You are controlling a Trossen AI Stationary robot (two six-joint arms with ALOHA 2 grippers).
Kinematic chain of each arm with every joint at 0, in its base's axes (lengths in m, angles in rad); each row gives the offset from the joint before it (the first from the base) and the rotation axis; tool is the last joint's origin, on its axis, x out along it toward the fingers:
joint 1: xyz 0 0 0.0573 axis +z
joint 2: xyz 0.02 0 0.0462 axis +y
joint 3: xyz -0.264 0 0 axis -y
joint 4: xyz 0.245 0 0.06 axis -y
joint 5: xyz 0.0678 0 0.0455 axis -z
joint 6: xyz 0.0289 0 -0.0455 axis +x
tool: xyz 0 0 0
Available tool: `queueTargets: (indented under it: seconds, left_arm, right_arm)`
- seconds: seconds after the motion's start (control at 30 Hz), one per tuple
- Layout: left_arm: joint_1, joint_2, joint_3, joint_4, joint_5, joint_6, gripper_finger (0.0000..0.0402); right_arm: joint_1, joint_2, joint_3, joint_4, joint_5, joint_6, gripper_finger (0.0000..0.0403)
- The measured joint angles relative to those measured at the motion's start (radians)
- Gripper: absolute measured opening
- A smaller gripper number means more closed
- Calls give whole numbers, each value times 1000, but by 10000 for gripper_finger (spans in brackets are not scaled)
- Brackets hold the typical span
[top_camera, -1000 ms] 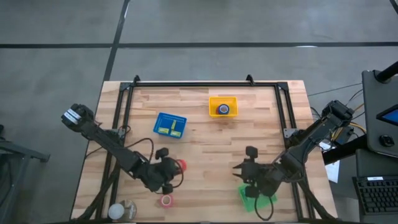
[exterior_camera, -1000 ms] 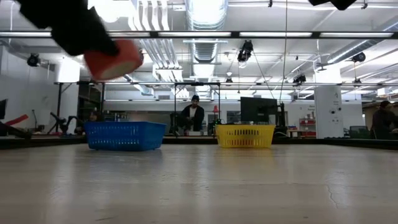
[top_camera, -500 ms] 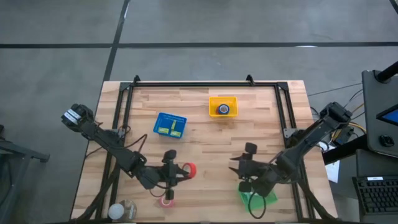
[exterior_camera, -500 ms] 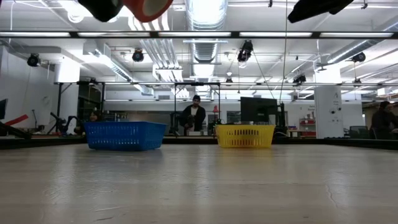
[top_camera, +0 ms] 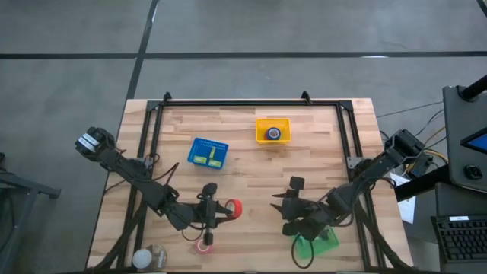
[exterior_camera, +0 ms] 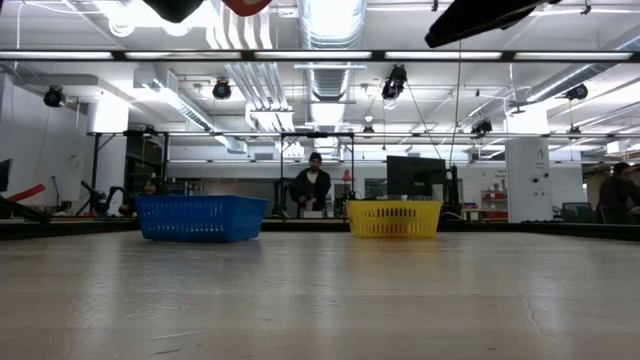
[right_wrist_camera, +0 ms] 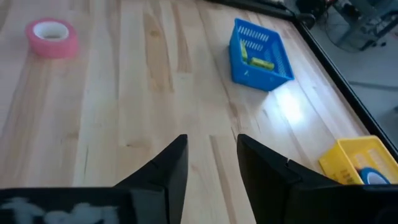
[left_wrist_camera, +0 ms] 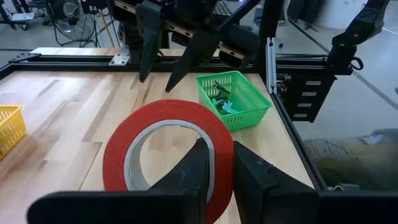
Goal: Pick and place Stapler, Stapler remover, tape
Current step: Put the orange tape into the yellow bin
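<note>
So left gripper clamps red tape mid-air | right gripper open, hovering by green basket | another roll near edge

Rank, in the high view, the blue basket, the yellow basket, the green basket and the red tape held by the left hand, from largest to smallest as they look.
1. Blue basket
2. Yellow basket, only slightly smaller than the blue one
3. Red tape in the left hand

The green basket cannot be ranked: the right arm partly covers it.
</note>
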Motion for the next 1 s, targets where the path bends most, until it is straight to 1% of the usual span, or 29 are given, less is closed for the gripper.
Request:
queueTargets:
  seconds: [0.17,0.27,0.37,0.5,0.67,0.87,1.0]
  left_arm:
    - [0,0,0,0,2,0,46]
    - [0,0,0,0,3,0,48]
    - [0,0,0,0,4,2,54]
    - [0,0,0,0,15,2,51]
    - [0,0,0,0,24,9,47]
    - [0,0,0,0,37,13,55]
    - [0,1,0,46,53,63,47]
  right_arm:
    - [-26,0,0,48,-1,-32,124]
    - [-46,0,0,69,0,-40,120]
    - [-59,0,0,104,-1,-79,115]
    - [-69,1,0,200,-1,-165,112]
    - [-92,2,0,277,-3,-258,129]
    - [-116,11,-1,391,-4,-345,164]
    - [-120,42,-2,457,-5,-434,181]
